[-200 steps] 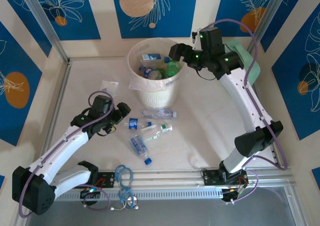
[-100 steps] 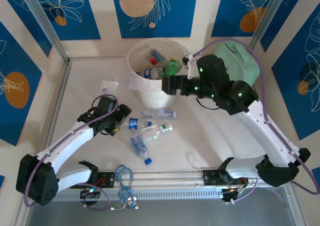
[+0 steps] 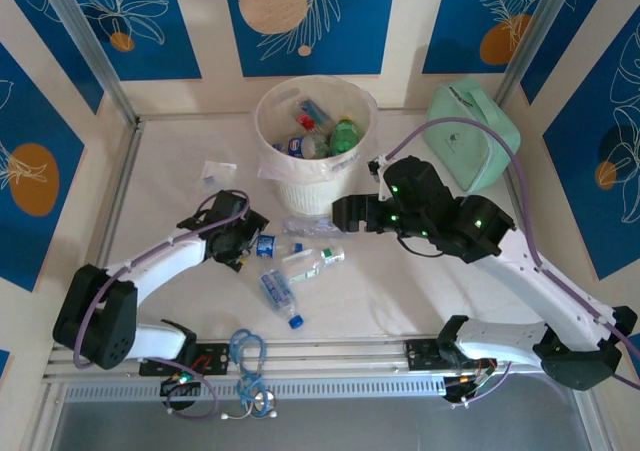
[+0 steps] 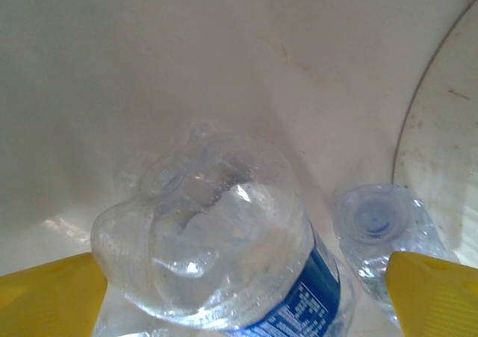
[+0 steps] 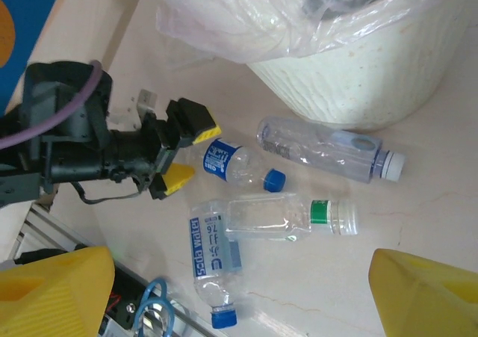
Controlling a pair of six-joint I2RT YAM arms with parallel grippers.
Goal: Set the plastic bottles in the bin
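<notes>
The white bin (image 3: 268,121) (image 5: 358,83) holds several bottles, a green one (image 3: 345,134) among them. Four more lie in front of it: a small blue-label bottle (image 3: 268,246) (image 5: 235,165) (image 4: 216,255), a clear one (image 3: 318,228) (image 5: 328,150) (image 4: 377,229), a green-banded one (image 3: 315,263) (image 5: 287,217) and a "soda water" one (image 3: 278,293) (image 5: 213,258). My left gripper (image 3: 246,237) (image 5: 187,150) (image 4: 239,300) is open, its yellow fingertips (image 4: 45,296) either side of the small blue-label bottle's base. My right gripper (image 3: 342,211) (image 5: 239,300) hangs open and empty above the lying bottles.
A mint green zip case (image 3: 470,146) sits at the back right. A small clear plastic bag (image 3: 218,171) lies left of the bin. A blue cable coil (image 3: 247,356) (image 5: 153,307) rests on the near rail. The bin's liner (image 5: 224,23) drapes over its rim.
The right arm swung from over the bin to high above the table in front of it, gripper empty. The left gripper came down over the small blue-label bottle.
</notes>
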